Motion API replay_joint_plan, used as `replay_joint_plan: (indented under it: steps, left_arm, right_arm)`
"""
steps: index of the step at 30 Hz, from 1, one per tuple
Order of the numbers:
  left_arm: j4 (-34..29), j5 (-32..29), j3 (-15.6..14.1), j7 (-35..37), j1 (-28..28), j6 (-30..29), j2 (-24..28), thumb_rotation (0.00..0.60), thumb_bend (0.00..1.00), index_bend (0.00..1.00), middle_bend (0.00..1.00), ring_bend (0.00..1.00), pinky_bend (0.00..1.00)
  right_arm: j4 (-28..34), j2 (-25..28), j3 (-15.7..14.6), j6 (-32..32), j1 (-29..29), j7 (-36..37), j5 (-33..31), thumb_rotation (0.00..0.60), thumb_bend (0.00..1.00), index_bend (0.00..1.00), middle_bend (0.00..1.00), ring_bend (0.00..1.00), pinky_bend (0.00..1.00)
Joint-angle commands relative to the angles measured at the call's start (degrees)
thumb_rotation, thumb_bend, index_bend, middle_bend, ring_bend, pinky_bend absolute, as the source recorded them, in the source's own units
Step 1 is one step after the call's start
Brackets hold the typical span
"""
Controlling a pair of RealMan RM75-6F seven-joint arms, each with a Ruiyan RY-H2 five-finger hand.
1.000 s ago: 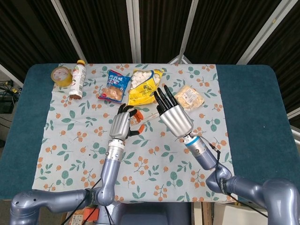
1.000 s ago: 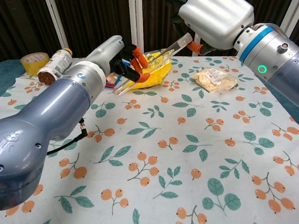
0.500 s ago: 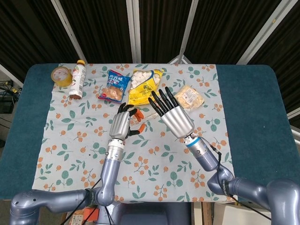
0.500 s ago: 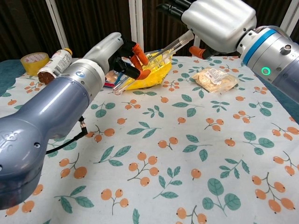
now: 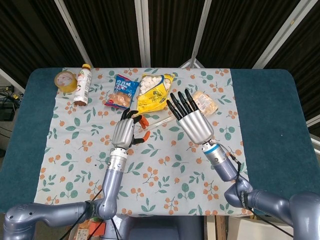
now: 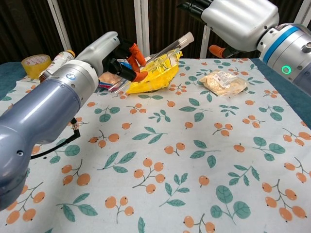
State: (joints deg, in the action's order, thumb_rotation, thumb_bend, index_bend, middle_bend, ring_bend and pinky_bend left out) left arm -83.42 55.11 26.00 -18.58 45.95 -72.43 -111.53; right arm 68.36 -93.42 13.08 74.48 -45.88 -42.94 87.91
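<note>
My left hand [image 5: 125, 133] grips a clear plastic tube [image 5: 158, 121] near its lower end and holds it above the floral cloth. In the chest view the tube [image 6: 163, 50] slants up to the right from the left hand [image 6: 114, 57], whose orange-tipped fingers wrap round it. My right hand [image 5: 193, 121] hovers just right of the tube's free end with its fingers spread and nothing in them. In the chest view the right hand [image 6: 240, 20] is at the top right, apart from the tube.
Along the back of the cloth [image 5: 165, 165] lie a tape roll [image 5: 65, 80], a bottle on its side [image 5: 82, 86], a blue snack packet [image 5: 122, 92], a yellow bag [image 5: 154, 91] and a clear biscuit packet [image 5: 206, 102]. The teal table [image 5: 272, 115] shows at both sides.
My right hand has drawn off to the right, away from the tube's upper end, with its fingers spread. The left hand has shifted slightly left, still holding the tube.
</note>
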Motion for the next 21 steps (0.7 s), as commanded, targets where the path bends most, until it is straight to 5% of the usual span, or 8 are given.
replay_joint_plan:
  steps: [1, 21]
  left_arm:
    - [-0.50, 0.62, -0.73, 0.19, -0.64, 0.37, 1.26, 0.600, 0.77, 0.67, 0.66, 0.17, 0.00]
    - [2.07, 8.05, -11.56, 0.04, -3.44, 6.53, 8.27, 0.600, 0.77, 0.67, 0.66, 0.17, 0.00]
  right_arm:
    - [0.06, 0.65, 0.13, -0.14, 0.44, -0.39, -0.62, 0.600, 0.40, 0.00, 0.01, 0.00, 0.01]
    - [2.80, 3.75, 1.68, 0.56, 2.08, -0.35, -3.63, 0.600, 0.40, 0.00, 0.01, 0.00, 0.01]
